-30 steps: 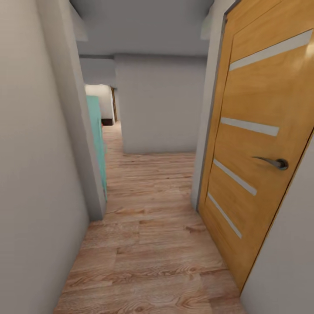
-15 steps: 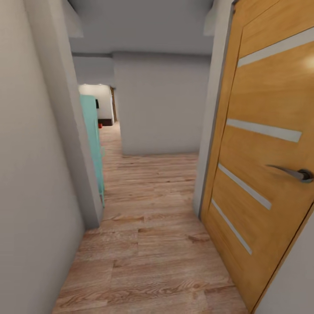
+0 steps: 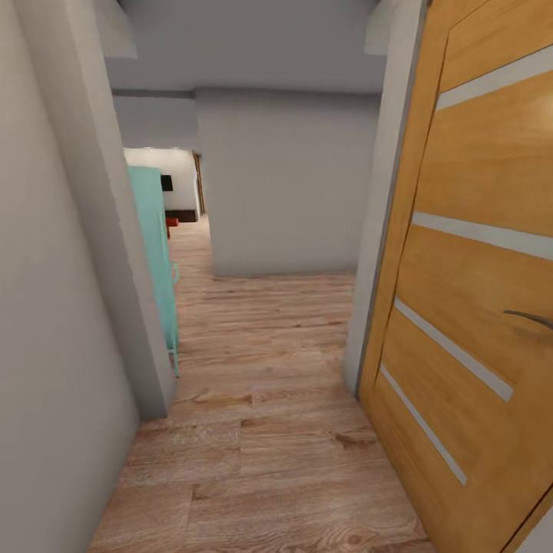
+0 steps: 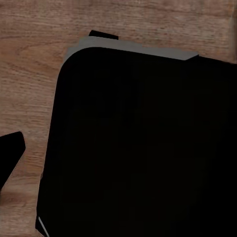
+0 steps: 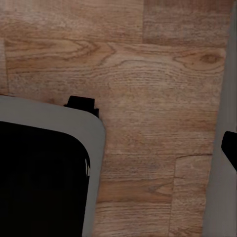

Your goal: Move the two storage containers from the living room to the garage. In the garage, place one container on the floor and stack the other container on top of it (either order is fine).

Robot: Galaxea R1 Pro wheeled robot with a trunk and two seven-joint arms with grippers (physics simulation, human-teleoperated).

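I am in a narrow hallway with a light wood plank floor. The two storage containers are out of view. A small red shape shows far down the passage, too small to identify. In the left wrist view one dark fingertip pokes in at the edge over the planks, beside the robot's black base. In the right wrist view a dark fingertip shows at the edge, with the grey-rimmed base across from it. Nothing is held that I can see.
A closed wooden door with glass slits stands close on the right, its handle jutting out. A white wall corner is near on the left, with a teal cabinet behind it. A white wall faces me ahead; the passage continues left of it.
The camera has moved forward along the hallway. The door and the left wall corner appear larger and nearer, and more of the far room shows past the teal cabinet.
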